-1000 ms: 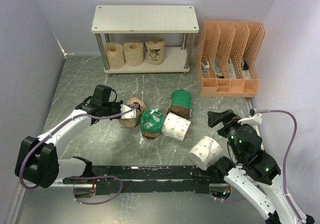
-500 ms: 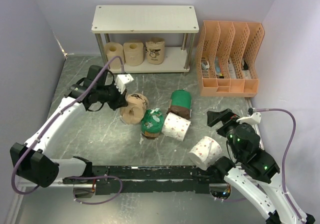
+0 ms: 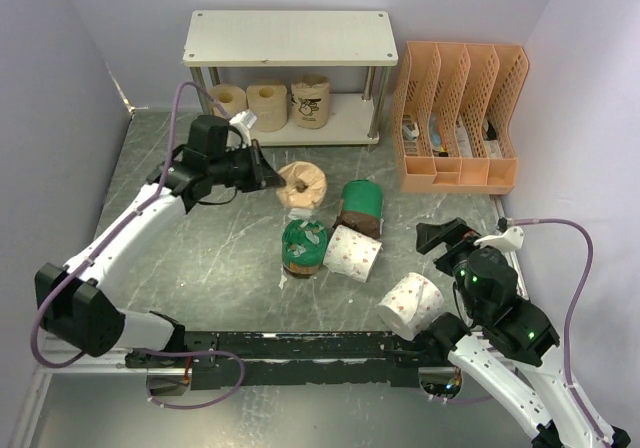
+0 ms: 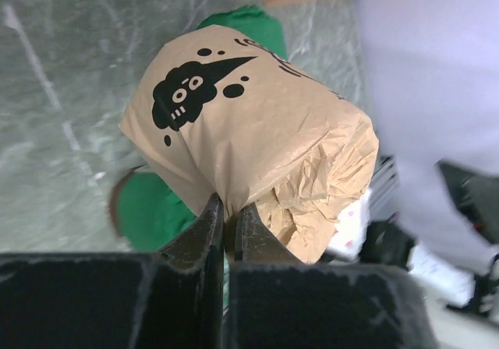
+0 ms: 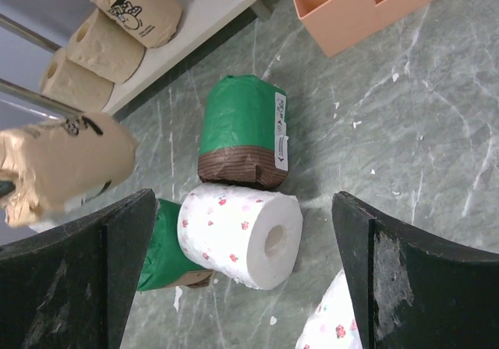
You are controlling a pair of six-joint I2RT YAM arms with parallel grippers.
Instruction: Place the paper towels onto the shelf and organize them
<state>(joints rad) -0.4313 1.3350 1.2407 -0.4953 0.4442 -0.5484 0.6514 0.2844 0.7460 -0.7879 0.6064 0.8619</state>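
My left gripper (image 3: pixel 268 180) is shut on the wrapper of a tan roll with a dark printed label (image 3: pixel 301 184) (image 4: pixel 249 146) and holds it in the air in front of the shelf (image 3: pixel 290 36). Three tan rolls (image 3: pixel 268 105) stand on the shelf's lower board. Two green-wrapped rolls (image 3: pixel 361 207) (image 3: pixel 303 247) and a white pink-dotted roll (image 3: pixel 352 253) (image 5: pixel 242 236) lie on the table. A second dotted roll (image 3: pixel 410 305) lies near my right gripper (image 3: pixel 440 236), which is open and empty above them.
An orange perforated file organizer (image 3: pixel 458 118) stands right of the shelf. Purple walls close in the left, back and right. A black rail (image 3: pixel 300 346) runs along the near edge.
My left gripper has lifted the labelled tan roll off the table and carried it right and toward the shelf. The right arm has hardly moved.
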